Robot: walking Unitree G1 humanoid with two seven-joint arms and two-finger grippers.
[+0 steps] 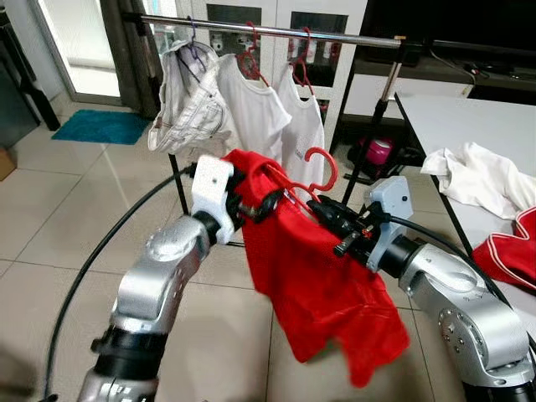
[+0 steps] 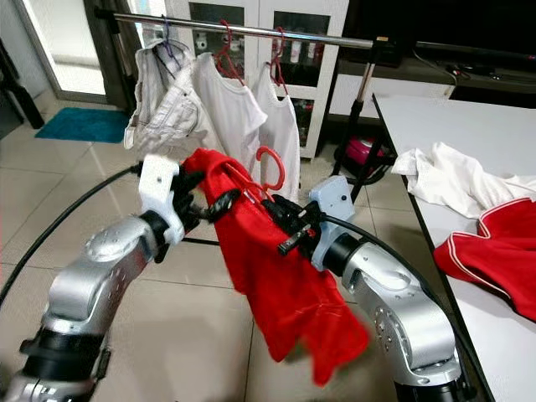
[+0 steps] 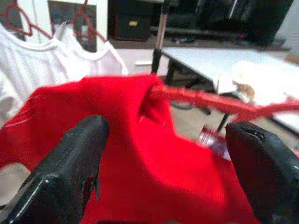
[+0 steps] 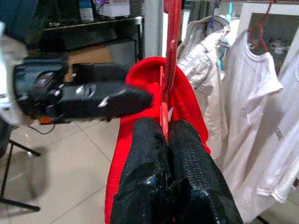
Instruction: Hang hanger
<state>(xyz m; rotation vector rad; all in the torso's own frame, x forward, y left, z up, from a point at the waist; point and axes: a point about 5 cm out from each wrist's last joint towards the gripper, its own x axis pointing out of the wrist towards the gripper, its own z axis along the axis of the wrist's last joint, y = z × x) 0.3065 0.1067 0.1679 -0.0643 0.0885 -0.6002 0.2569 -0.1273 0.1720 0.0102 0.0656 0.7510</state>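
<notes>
You see the red plastic hanger (image 1: pixel 311 180), carrying a red fabric shirt (image 1: pixel 322 285), held in the air below and in front of the silver metal clothes rail (image 1: pixel 268 30). The right gripper (image 1: pixel 328 207) is pinched tight on the hanger's arm. The left gripper (image 1: pixel 261 201) is spread around the shirt's shoulder. White garments (image 1: pixel 251 109) hang from the rail.
</notes>
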